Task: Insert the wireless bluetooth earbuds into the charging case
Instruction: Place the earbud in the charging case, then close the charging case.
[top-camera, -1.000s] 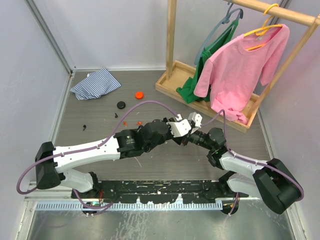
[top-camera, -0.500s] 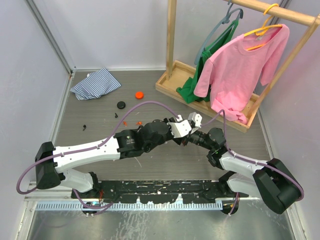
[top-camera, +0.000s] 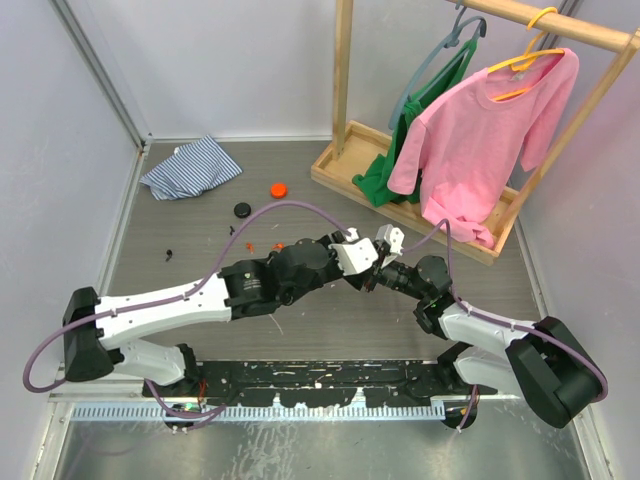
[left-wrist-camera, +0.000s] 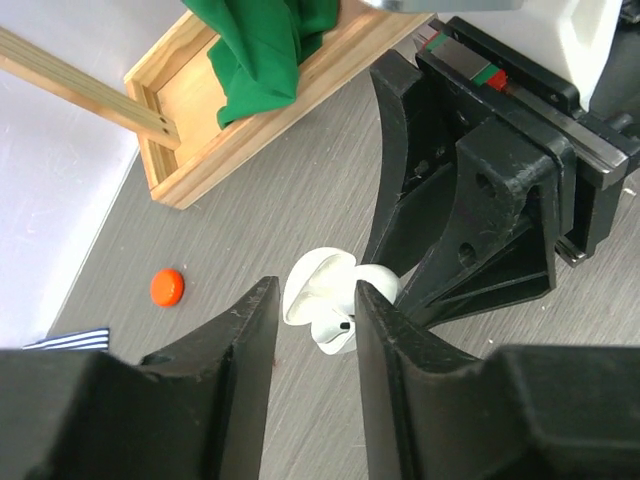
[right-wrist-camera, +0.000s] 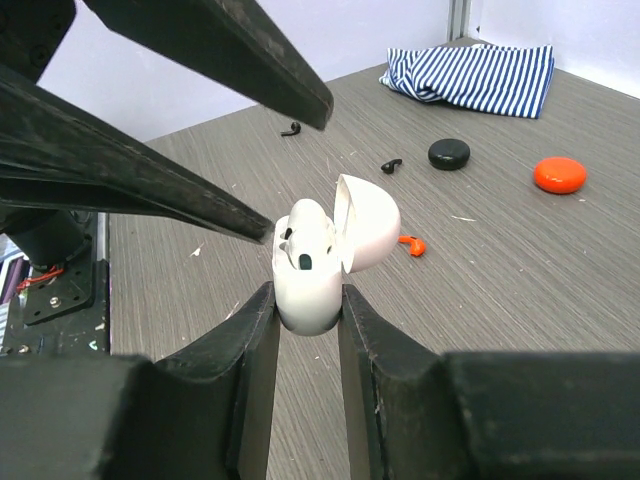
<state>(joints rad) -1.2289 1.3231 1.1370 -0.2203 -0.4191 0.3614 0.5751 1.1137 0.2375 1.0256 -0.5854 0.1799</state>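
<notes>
step: between earbud insertions | right gripper (right-wrist-camera: 303, 292) pinches open-lidded charging case (right-wrist-camera: 320, 255) aloft | left gripper (left-wrist-camera: 315, 290) spread, empty, at the case | loose earbuds (right-wrist-camera: 390, 165) on surface (right-wrist-camera: 500, 270) | next: fine pinch on a tiny earbud

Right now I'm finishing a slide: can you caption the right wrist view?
Right gripper pinches the white charging case, lid open; left gripper open alongside.
</notes>
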